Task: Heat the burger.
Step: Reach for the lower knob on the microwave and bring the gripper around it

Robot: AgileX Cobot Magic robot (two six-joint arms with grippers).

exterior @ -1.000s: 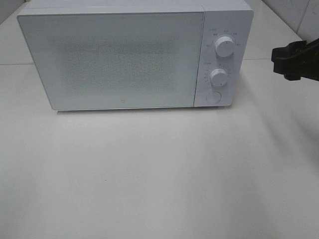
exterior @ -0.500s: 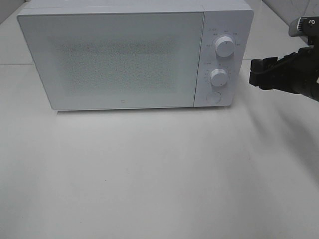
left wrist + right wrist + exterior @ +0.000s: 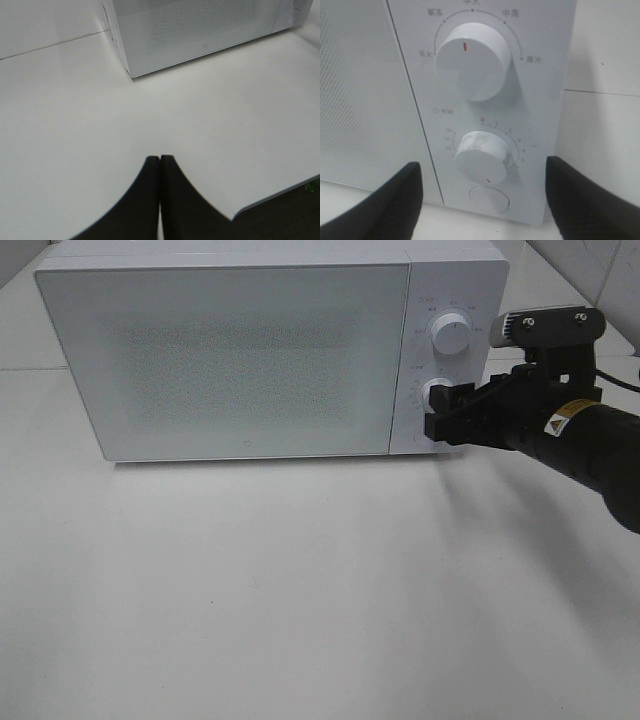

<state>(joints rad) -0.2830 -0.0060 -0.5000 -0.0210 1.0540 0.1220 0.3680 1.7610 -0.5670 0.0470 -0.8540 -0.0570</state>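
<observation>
The burger is out of view. The white microwave point(image 3: 240, 360) stands at the back of the table with its door closed. My right gripper point(image 3: 440, 415) is open in front of the control panel, level with the lower dial point(image 3: 436, 390). In the right wrist view its two black fingers point(image 3: 395, 205) stand on either side of the lower dial point(image 3: 482, 155), a little short of it and touching nothing. The upper dial point(image 3: 472, 60) sits above and a round button point(image 3: 489, 197) below. My left gripper point(image 3: 160, 167) is shut and empty over the bare table.
The white table point(image 3: 300, 590) runs in front of the microwave. Its front edge point(image 3: 280, 192) shows in the left wrist view. A white tiled wall point(image 3: 600, 270) rises at the back right.
My right arm has come in from the right edge, moving left to the microwave's control panel. Its jaws stayed open. Nothing else has moved.
</observation>
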